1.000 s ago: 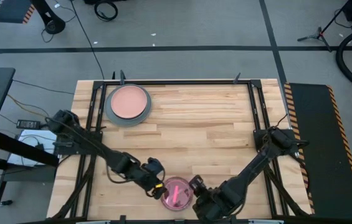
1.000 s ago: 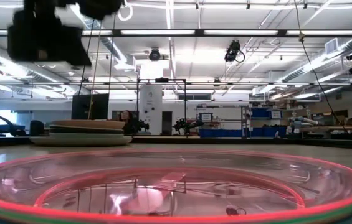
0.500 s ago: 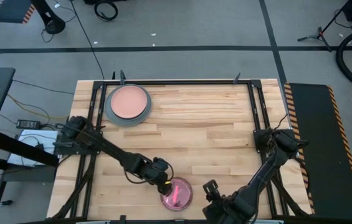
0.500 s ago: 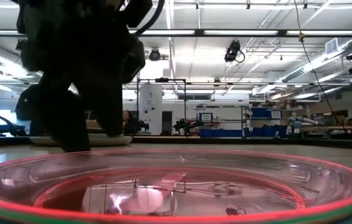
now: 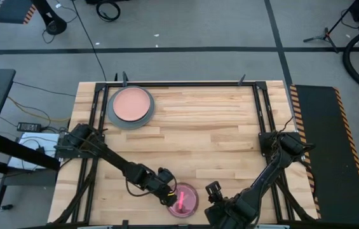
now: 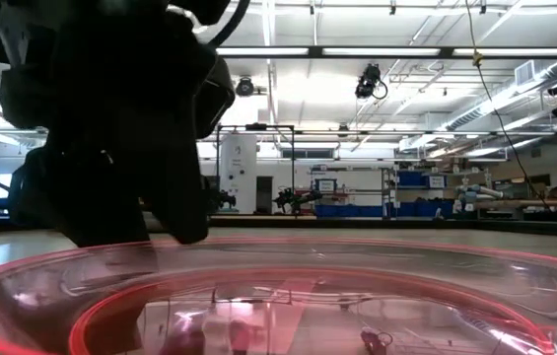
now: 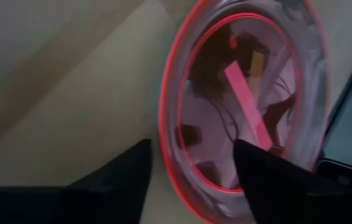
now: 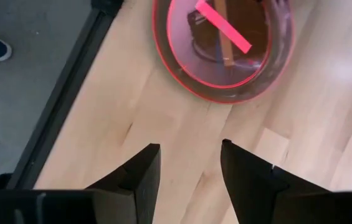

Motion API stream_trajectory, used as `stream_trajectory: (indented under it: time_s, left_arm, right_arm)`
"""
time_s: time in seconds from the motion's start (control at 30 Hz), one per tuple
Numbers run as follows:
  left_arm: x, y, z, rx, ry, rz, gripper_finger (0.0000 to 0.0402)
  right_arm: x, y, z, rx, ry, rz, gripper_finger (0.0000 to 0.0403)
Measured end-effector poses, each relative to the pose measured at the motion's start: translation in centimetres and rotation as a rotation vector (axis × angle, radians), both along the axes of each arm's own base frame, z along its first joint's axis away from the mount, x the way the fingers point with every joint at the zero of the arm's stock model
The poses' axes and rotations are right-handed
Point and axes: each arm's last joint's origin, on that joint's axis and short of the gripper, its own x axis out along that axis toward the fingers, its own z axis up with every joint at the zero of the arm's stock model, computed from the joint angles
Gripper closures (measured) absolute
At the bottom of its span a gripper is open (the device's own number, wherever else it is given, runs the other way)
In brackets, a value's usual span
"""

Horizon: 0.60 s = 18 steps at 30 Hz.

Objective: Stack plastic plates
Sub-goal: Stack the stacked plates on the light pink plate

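A small translucent red-pink plate [image 5: 184,199] lies flat near the table's near edge; it also shows in the low view [image 6: 357,296] and the right wrist view [image 8: 222,50]. My left gripper [image 5: 168,193] is open at the plate's left side. One finger [image 7: 123,180] stands outside the rim [image 7: 166,137] and the other [image 7: 269,180] over the plate's inside. My right gripper [image 5: 212,189] is open, just right of the plate and apart from it [image 8: 190,168]. A salmon pink plate on a grey one [image 5: 131,107] sits at the far left. My left gripper [image 7: 191,180] comes slanting down from the table's left, and its open fingers straddle the red-pink plate's left rim [image 6: 110,258]. I cannot tell whether either finger touches the rim. The plate lies on the table.
Black rails [image 5: 166,83] frame the wooden table. Bare wood [image 5: 217,127] stretches between the far-left stack and the near plate. The table's near edge [image 8: 63,112] lies close to the small plate, with grey floor beyond it.
My left gripper has moved right and toward the near edge and come down over the red-pink plate's left rim. My right gripper has drawn back from the plate, toward the right. In the low view the plate has shifted a little toward the near edge.
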Motion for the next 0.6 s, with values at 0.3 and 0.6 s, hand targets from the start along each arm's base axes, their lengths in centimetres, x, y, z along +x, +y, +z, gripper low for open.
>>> stream_trajectory:
  time_s: [0.3,0.6]
  left_arm:
    - [0.3,1.6,-0.4,0.012,0.066,0.044,0.0369]
    - [2.5,7.4,1.1,0.003,0.049,0.124,0.0389]
  right_arm:
    - [-0.5,-1.7,-0.6,-0.131,0.065,-0.085,0.0229]
    - [-3.7,-2.9,2.7,-0.272,-0.069,-0.069,0.0229]
